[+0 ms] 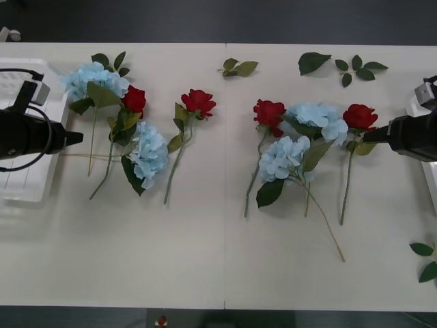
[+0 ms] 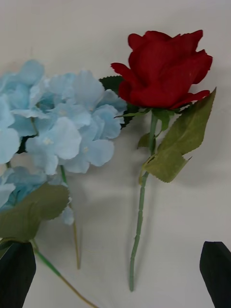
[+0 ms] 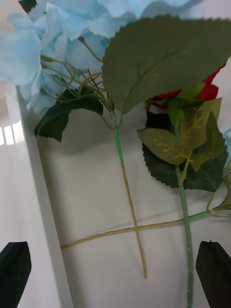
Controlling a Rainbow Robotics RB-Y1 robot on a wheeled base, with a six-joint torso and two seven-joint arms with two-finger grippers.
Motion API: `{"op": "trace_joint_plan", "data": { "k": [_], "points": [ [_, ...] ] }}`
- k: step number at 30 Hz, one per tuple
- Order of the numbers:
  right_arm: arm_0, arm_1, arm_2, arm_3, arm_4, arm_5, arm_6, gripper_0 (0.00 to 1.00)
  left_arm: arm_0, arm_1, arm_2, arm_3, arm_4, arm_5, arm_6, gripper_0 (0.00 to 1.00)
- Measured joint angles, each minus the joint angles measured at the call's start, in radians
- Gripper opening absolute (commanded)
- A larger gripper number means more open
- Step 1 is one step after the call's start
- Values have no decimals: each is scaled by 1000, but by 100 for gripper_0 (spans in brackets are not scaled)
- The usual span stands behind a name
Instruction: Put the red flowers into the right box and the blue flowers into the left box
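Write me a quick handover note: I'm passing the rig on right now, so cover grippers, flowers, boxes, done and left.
Left gripper: open, empty, at the left box rim, facing the leftmost blue flower.
Right gripper: open, empty, beside the rightmost red rose.
Flowers: all four red roses and four blue flowers lie on the table, in two mixed clusters with crossing stems.
Right box: just its edge visible at the table's right.
Done: nothing boxed.
Left: all eight flowers.

White table (image 1: 205, 260): red flowers (image 1: 199, 102), blue flowers (image 1: 149, 152), leaf sprigs (image 1: 238, 67), left box (image 1: 27, 171).
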Motion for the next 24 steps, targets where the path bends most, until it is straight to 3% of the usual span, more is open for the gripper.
{"op": "trace_joint_plan", "data": {
  "k": [5,17,24],
  "points": [
    [-75,49,89,65,120,0,-61,100,-42,-63,-21,70,-72,-18,0,100],
    [-141,205,92,235,262,-38,-67,100,-156,-172,-6,199,-176,-21,0,100],
    [-231,208,253,349,267,-125,-67,100,-164,-180,-6,266,-201,-75,0,100]
  ]
}}
